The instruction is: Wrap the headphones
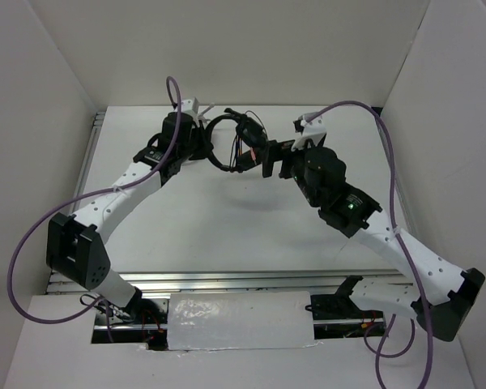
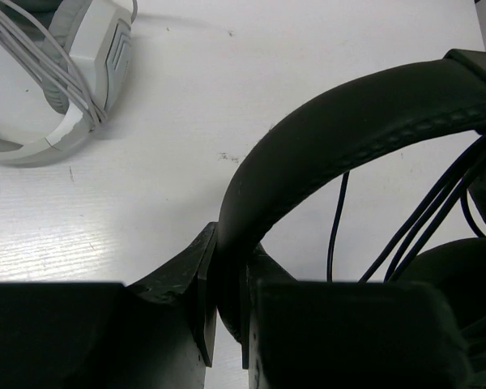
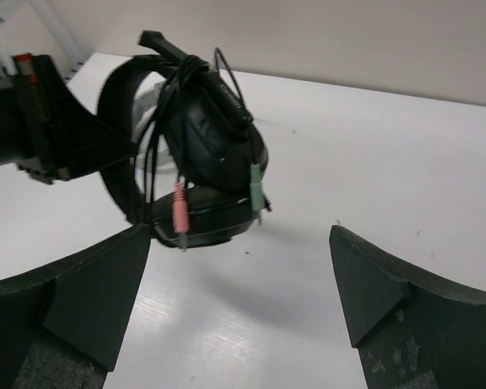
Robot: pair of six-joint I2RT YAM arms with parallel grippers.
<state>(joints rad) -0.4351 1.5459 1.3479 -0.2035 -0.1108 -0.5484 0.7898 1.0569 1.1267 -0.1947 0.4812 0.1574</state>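
the left arm [image 1: 121, 190] stretches from its base at the near left corner towards the far middle of the table [image 1: 227, 235], wrist turned inward; the right arm [image 1: 389, 235] reaches in from the near right, its forearm angled to face the left one. between them, at the far centre of the table, are the black headphones [image 1: 231, 142], which hang well clear of the surface, a shadow showing beneath the earcups [image 3: 215, 154]. the thin cable [image 2: 421, 219] runs in several strands across the headband [image 2: 348, 121] and cups, and a pink plug [image 3: 179, 212] and a green plug [image 3: 256, 194] dangle loose at the front. the left gripper [image 2: 227, 324] is pressed tight on the padded headband, pinching it near the middle of its arch. the right gripper [image 3: 243, 284] is spread wide, holds nothing, and sits just in front of the earcups without touching them. a grey-white ring [image 2: 57, 105] wound with pale cord lies on the table near the left gripper.
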